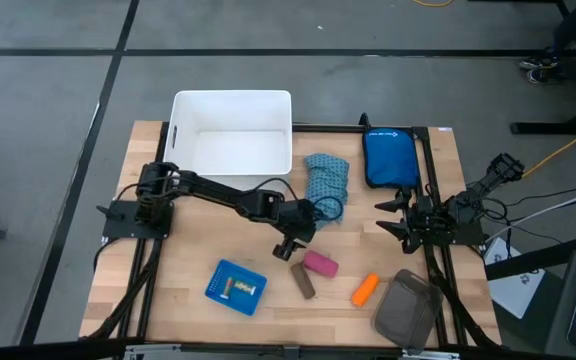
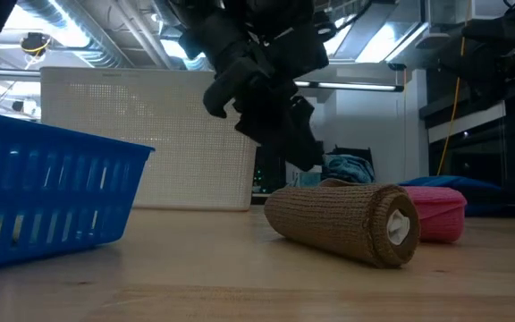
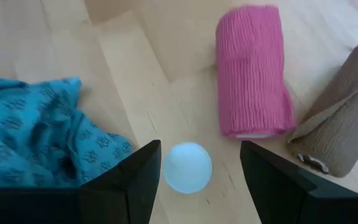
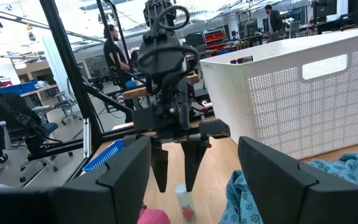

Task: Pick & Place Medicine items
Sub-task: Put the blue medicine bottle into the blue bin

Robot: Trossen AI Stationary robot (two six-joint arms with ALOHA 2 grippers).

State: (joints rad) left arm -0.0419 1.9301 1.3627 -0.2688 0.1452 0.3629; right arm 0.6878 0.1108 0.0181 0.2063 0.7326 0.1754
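Left pincer [image 1: 290, 243] is stretched out over mid-desk [image 1: 168, 270], fingers spread and pointing down, nothing pinched. In the left wrist view a small white-capped vial [image 3: 188, 167] sits on the wood between its fingers [image 3: 129, 183], not touching either one. Just beside: pink bandage roll [image 1: 320, 264], and brown bandage roll [image 1: 303, 281] lying next to it. Orange tube [image 1: 365, 289] lies further right, near a grey pouch [image 1: 406, 308]. Teal cloth [image 1: 325, 183] is behind the pincer. Blue basket [image 1: 235, 286] holds small pill-like bits. White bin [image 1: 231, 132] and blue bag [image 1: 389, 156] sit at the far edge. Right pincer [image 1: 393, 217] waits at the right side, fingers spread, empty.
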